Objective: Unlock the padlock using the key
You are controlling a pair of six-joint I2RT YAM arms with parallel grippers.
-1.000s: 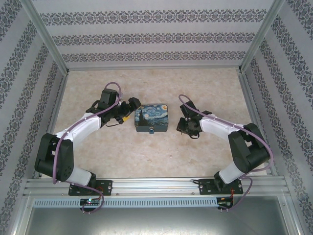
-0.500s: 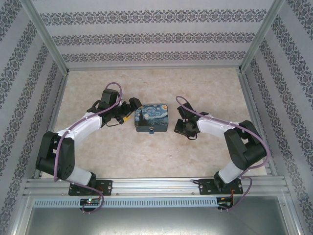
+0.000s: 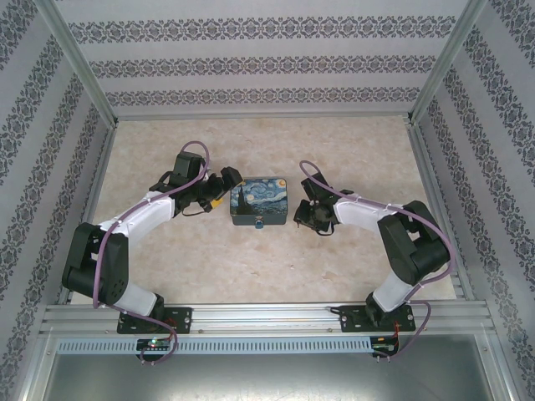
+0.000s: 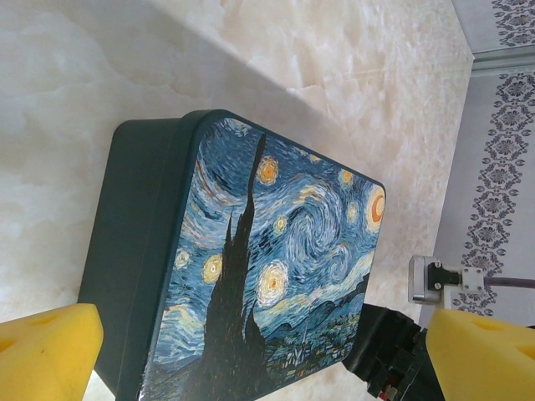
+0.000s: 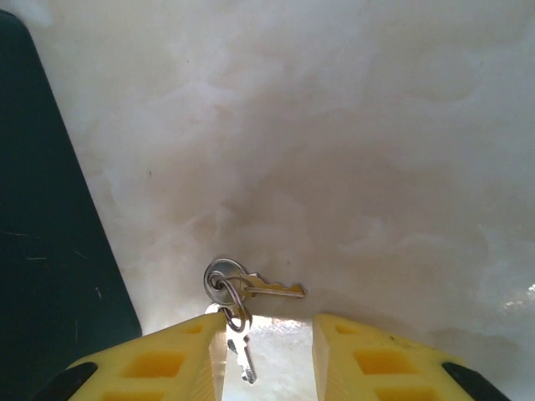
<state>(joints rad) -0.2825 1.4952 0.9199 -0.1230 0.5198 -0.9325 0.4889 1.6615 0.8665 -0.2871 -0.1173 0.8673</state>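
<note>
Counter (image 3: 267,267) is seen whole from above and behind. Tin (image 4: 276,251) is framed close by left wrist; its dark side is shared with right wrist's low, near-counter view.

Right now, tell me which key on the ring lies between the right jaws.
The silvery key pointing toward the camera; the other key points right, lying beyond the tips of the jaws.

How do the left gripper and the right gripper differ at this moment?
The left gripper is opened wide; the right gripper's gap is narrower. The left faces the painted tin; the right is over the keys on the table. Both have yellow foam fingers.
</note>
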